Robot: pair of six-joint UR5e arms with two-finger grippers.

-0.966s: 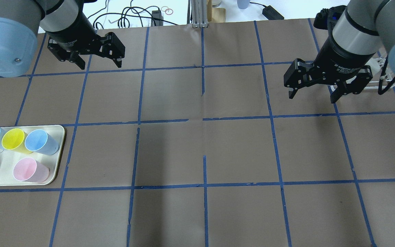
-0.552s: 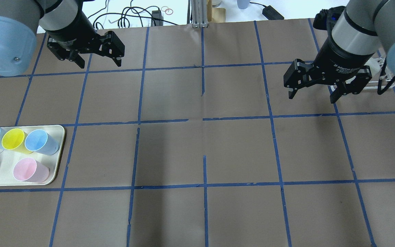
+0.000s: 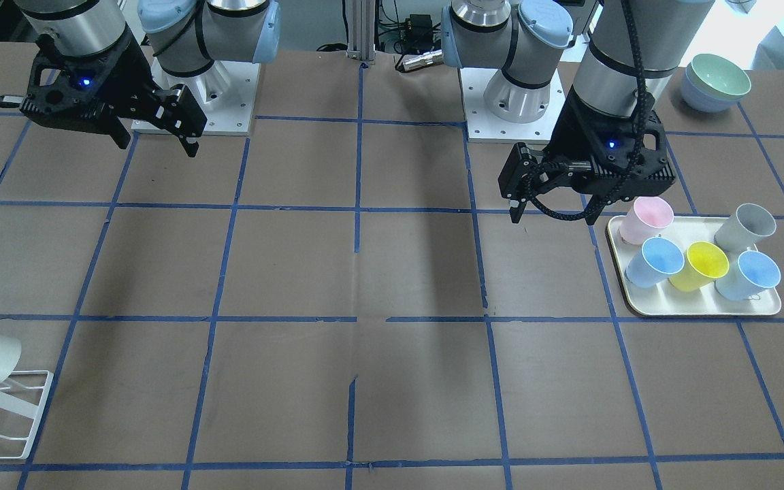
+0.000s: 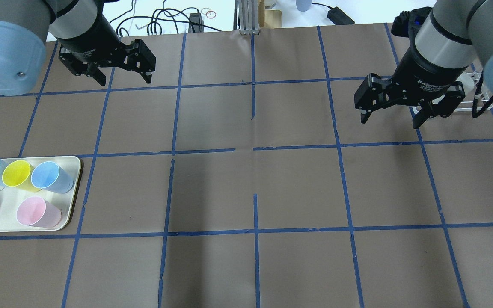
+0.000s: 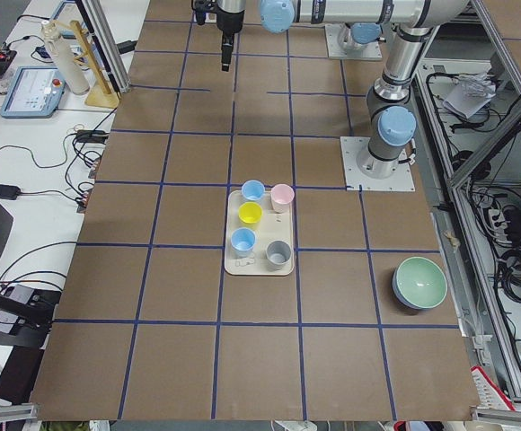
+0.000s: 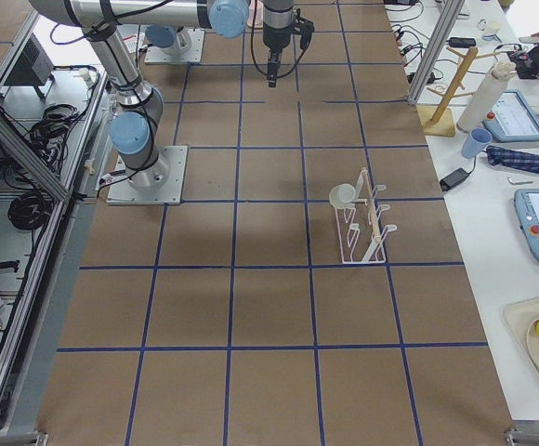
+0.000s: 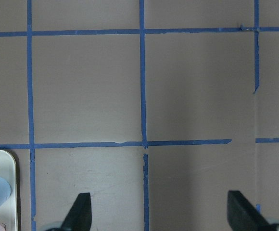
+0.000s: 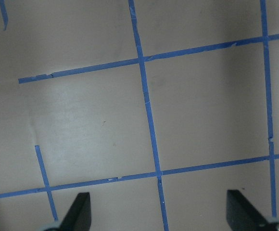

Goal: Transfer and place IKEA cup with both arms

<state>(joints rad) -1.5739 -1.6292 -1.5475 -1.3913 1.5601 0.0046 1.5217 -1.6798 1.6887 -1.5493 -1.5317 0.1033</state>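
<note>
We see the off-white cup (image 6: 342,195) hanging sideways on a peg of the white wire rack (image 6: 370,243), so it does not touch the table (image 4: 298,188). The rack stands near the table's edge opposite the robot, on the robot's right half. No gripper touches the cup.

The right gripper (image 4: 389,122) hangs above the same half, but closer to the robot's edge and well apart from the rack. Its jaws are spread wide with only air between them. Its wrist view shows bare brown surface and blue tape lines beyond its fingers (image 8: 79,211).

The left gripper (image 4: 124,80) hangs above the left half, also with its jaws spread wide and holding nothing. It is beside the tray (image 4: 74,171), on the side toward the table's middle, and over bare surface.

The tray lies on the table's left half. Along its far edge stand two blue cups (image 4: 49,176) with a yellow cup (image 4: 17,174) between them. Along its near edge stand a pink cup (image 4: 34,211) and a grey cup (image 3: 746,228). Stacked bowls (image 3: 715,82) sit near the robot's edge of the table.
</note>
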